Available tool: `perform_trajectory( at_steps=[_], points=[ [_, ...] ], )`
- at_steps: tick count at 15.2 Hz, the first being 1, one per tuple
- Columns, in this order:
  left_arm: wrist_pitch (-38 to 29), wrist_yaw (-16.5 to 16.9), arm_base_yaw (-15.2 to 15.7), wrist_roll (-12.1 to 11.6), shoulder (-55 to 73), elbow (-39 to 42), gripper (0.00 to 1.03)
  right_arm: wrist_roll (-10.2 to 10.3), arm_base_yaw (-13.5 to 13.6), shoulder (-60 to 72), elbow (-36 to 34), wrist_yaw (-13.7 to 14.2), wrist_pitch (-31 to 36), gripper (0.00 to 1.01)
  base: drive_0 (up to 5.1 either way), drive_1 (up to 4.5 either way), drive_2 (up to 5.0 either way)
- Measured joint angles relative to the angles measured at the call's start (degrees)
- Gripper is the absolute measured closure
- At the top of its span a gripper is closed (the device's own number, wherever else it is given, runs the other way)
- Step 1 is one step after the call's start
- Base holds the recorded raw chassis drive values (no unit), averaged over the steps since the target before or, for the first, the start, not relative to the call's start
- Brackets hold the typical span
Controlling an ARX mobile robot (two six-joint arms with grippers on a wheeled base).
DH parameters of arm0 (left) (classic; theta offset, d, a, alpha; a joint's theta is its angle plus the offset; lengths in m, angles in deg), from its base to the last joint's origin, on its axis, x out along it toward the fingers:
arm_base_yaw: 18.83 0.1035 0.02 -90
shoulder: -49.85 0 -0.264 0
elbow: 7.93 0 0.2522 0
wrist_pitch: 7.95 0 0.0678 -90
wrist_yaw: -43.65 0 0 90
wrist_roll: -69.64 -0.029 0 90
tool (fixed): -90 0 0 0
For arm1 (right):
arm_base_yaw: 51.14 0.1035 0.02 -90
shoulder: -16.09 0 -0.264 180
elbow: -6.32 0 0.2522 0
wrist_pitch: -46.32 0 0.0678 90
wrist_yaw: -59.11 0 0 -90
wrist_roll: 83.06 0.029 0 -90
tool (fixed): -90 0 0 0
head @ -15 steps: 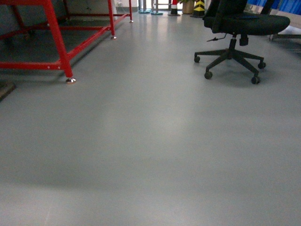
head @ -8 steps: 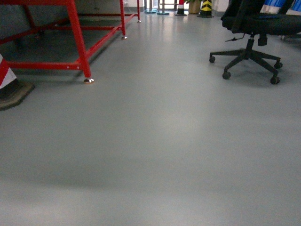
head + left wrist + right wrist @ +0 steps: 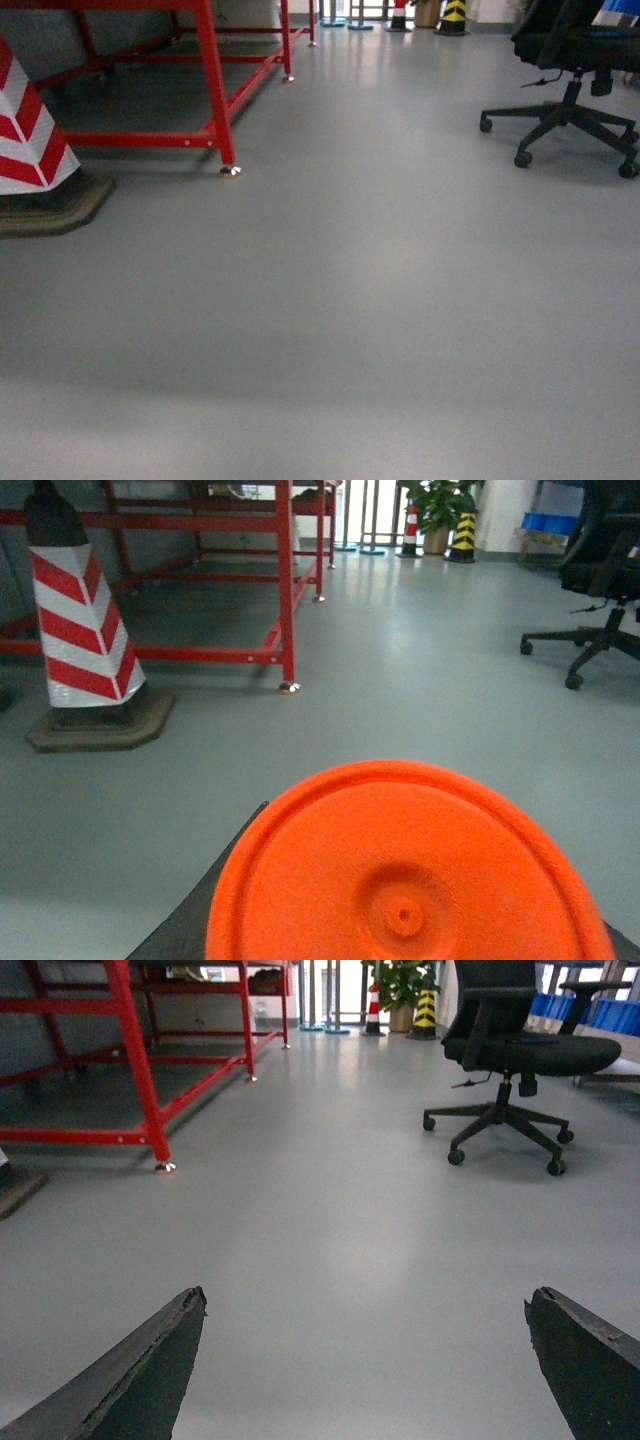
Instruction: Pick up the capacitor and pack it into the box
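Right gripper (image 3: 365,1360) had its two dark fingers (image 3: 140,1375) spread wide apart at the bottom corners, nothing between them but plain grey floor (image 3: 330,1220). A red metal frame (image 3: 130,1060) stood off to the left, a black office chair (image 3: 510,1060) on wheels to the right, and a potted plant (image 3: 400,985) way back.

Grey floor (image 3: 380,300), smooth, with dull reflections. Red steel frame (image 3: 215,90) at upper left on small metal feet, with red-and-white striped cone (image 3: 25,135) on dark base just left of its nearest leg. Black office chair (image 3: 575,110) on castors at upper right; yellow-and-black bollard (image 3: 455,15) and potted plant (image 3: 440,505) far behind.
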Motion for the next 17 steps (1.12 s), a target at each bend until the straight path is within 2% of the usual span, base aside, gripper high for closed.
perform_trajectory(
  at_steps=[17],
  points=[
    [-0.07, -0.04, 0.00, 0.00, -0.02, 0.00, 0.60, 0.00, 0.00, 0.00, 0.00, 0.04, 0.55, 0.03, -5.1, 2.36, 2.4]
  ],
)
